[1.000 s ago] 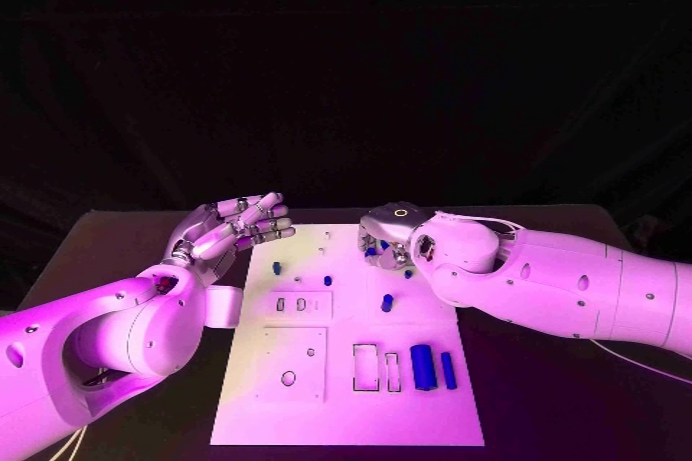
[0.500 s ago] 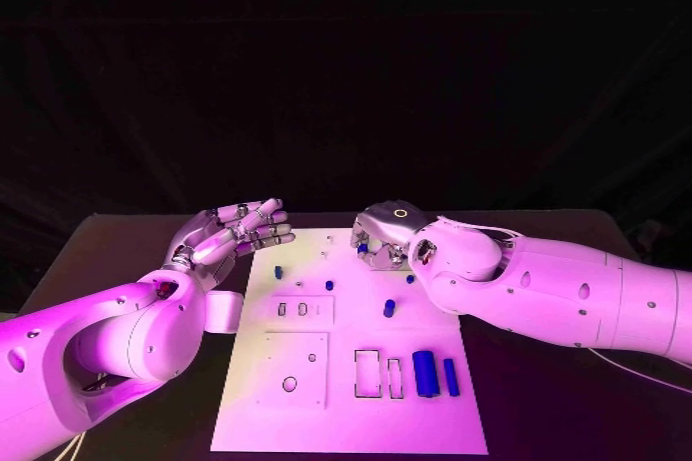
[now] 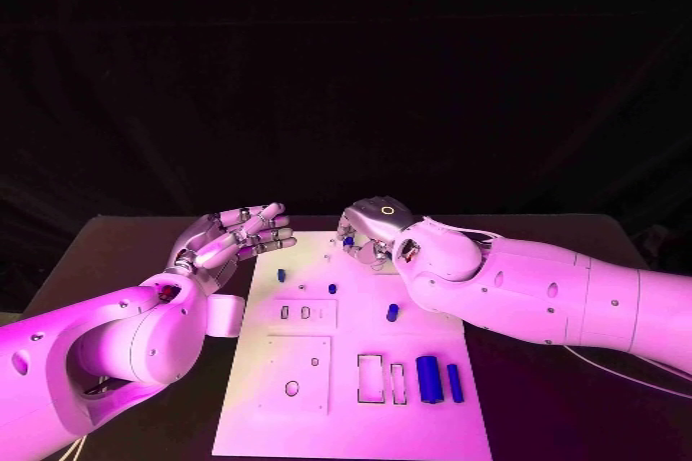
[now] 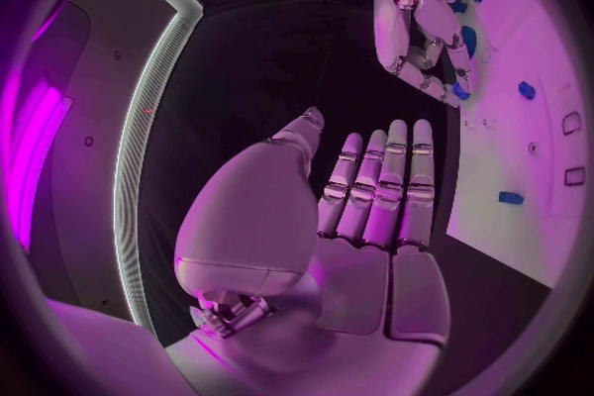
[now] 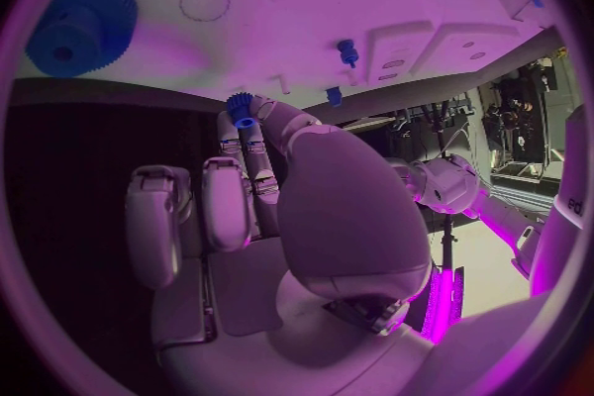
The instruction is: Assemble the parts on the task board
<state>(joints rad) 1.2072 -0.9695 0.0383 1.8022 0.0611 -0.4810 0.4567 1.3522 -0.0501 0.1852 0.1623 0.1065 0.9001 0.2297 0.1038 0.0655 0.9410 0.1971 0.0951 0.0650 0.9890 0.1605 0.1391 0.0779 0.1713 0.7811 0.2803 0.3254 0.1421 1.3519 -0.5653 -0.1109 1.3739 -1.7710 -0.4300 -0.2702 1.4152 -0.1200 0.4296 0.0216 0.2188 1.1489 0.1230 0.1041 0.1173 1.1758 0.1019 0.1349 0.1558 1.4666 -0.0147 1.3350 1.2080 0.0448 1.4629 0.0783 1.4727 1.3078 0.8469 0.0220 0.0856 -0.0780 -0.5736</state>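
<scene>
Right hand (image 3: 378, 231) hangs over the task board's (image 3: 346, 421) upper edge at mid-frame, a small blue gear (image 5: 239, 104) pinched at its fingertips. Left hand (image 3: 231, 238) hovers left of the board, palm sideways, fingers straight, holding nothing.

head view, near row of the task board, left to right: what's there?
Small oval hole → wide rectangular slot → narrow rectangular slot → thick blue part → thin blue part. All lie on the white task board, clear of both hands.
</scene>
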